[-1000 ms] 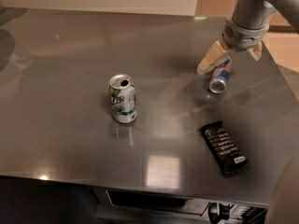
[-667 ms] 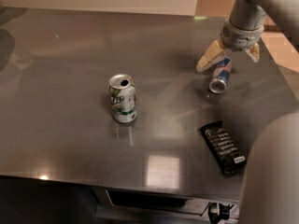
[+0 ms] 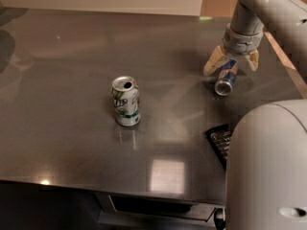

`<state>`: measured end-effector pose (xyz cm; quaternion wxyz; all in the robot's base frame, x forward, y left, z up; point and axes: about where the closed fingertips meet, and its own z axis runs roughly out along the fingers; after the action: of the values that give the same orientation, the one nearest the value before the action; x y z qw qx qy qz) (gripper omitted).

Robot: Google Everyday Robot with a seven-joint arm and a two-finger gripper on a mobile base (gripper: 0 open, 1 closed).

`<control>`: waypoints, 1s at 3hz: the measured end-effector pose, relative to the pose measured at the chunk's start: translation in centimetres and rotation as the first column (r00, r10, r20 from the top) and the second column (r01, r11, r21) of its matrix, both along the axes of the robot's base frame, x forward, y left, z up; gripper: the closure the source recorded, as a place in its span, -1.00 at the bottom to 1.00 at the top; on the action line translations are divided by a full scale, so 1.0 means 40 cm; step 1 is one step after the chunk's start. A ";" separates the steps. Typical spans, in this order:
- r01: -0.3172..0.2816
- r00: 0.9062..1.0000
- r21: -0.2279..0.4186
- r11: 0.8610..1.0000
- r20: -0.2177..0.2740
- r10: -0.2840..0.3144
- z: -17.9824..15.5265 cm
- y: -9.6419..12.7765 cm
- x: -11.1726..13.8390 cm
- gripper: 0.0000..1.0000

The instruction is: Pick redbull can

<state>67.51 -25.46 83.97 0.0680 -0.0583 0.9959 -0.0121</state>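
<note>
The redbull can (image 3: 225, 78) is laid on its side toward the table's (image 3: 72, 80) right rear. The claw (image 3: 230, 69) is spread wide, with a finger placed either side of the can's far end. A white-and-green soda can (image 3: 126, 101) is stood upright well apart.

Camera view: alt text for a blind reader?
The open pincer straddles the redbull can lying at the far right of a grey table. A white-and-green can stands upright mid-table; a black object lies front right, partly hidden.
</note>
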 end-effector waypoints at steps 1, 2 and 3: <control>0.007 1.000 0.004 1.000 -0.011 -0.007 -0.016 0.006 0.006 -0.39; -0.006 1.000 0.012 1.000 -0.004 0.006 -0.010 0.021 0.008 0.06; -0.046 0.999 0.029 0.999 0.019 0.046 0.020 0.046 0.002 0.54</control>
<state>67.59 -23.63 84.76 0.0784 -0.0800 0.9937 0.0033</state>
